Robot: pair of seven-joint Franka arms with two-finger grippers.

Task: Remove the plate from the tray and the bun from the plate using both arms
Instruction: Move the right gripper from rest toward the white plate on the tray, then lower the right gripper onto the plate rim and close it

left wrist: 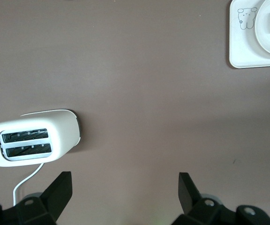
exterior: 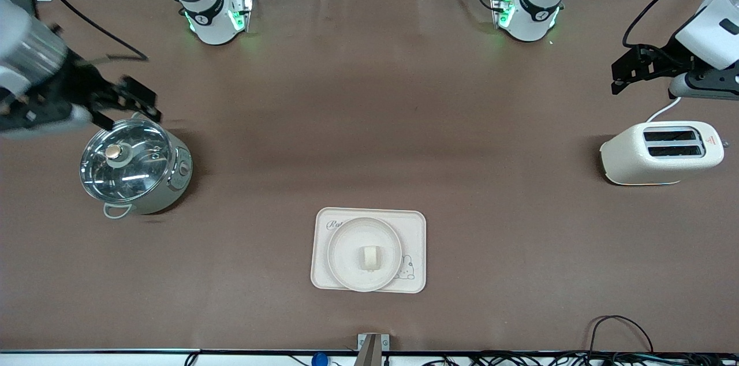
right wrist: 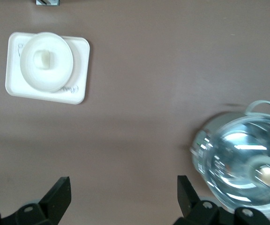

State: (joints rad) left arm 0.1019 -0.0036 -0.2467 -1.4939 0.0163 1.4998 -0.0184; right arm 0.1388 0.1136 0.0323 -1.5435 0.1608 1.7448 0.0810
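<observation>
Bun point(exterior: 370, 257) sits on the plate point(exterior: 346, 265), which rests on the tray point(exterior: 413, 224) near the desk point(exterior: 369, 123) edge closest to the front camera. You have bare desk all around the tray. Your left end effector point(exterior: 626, 74) hangs open above the toaster point(exterior: 661, 152); your right end effector point(exterior: 130, 101) hangs open over the lidded pot point(exterior: 135, 167).

front view looks down from high across the table at both bases; each wrist view looks down from height; all share the tray point(exterior: 415, 221).
</observation>
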